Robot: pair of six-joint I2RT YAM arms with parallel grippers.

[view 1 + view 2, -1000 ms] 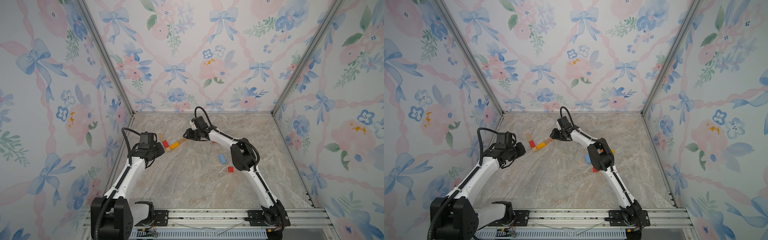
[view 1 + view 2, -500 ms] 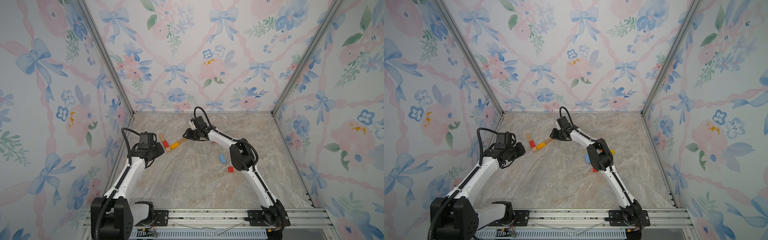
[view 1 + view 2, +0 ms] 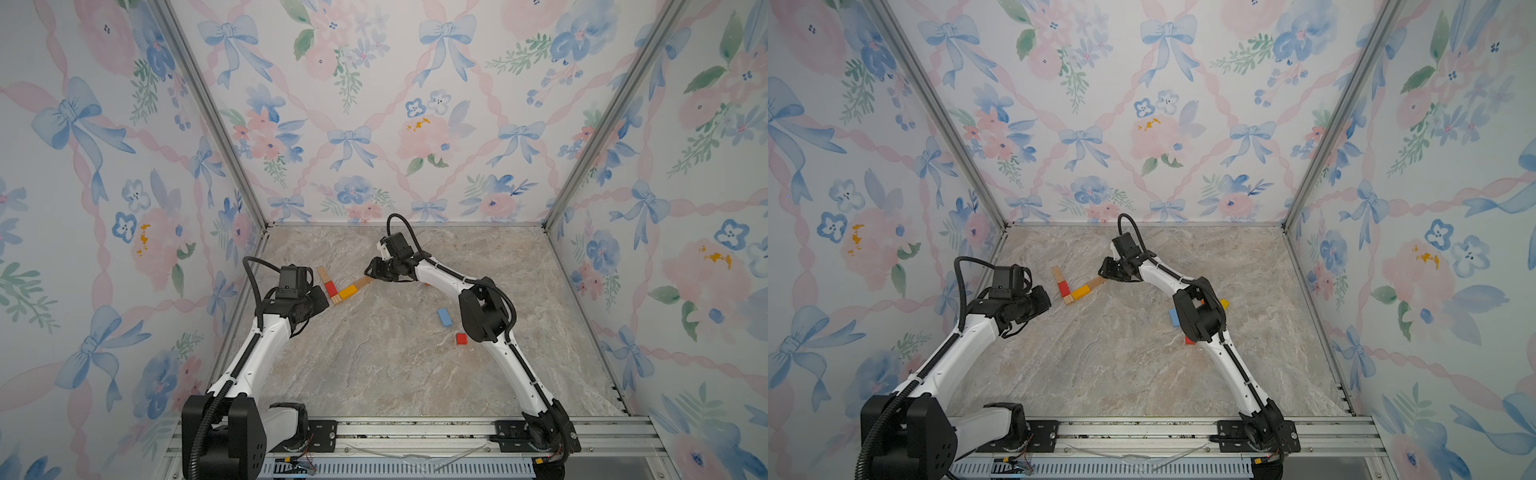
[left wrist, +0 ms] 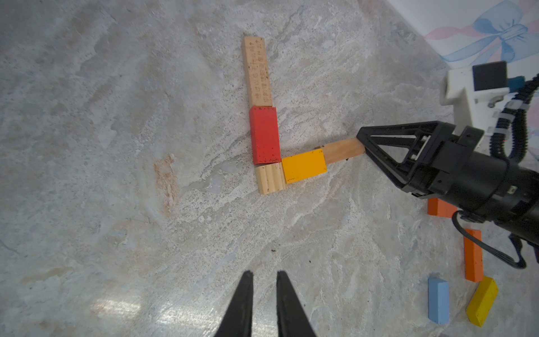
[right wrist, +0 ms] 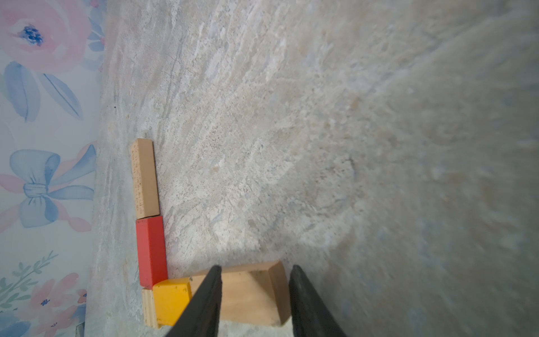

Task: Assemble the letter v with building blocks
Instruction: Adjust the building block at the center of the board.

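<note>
Around the ribbed corner block (image 4: pixel 269 178) we see two lines of building blocks meet on the marble tabletop (image 3: pixel 374 374); in the left wrist view they meet at close to a right angle. A red block (image 4: pixel 264 134) touches one face of the corner block; an engraved natural-wood bar (image 4: pixel 258 71) carries that line on, end to end, farther from it. A yellow block (image 4: pixel 304 164) touches the neighbouring face; a plain natural-wood block (image 4: pixel 342 150) lies end to end with it, farther out again.

We find the right gripper (image 5: pixel 256 267) at that plain block's end, the one farthest from the corner block; its jaws stand apart about that end, and we cannot tell whether they pinch it. The left gripper (image 4: pixel 264 272) points toward the corner block from a little way off, touching nothing; only a slim gap parts its jaws, with nothing between them.

Well apart from the corner block, beyond the right arm, lie the loose pieces: a light blue block (image 4: pixel 438 300); a second yellow block (image 4: pixel 482 305) just beside it; an orange bar (image 4: pixel 473 253); a half-hidden orange block (image 4: pixel 440 209); a small red square (image 3: pixel 461 338).
</note>
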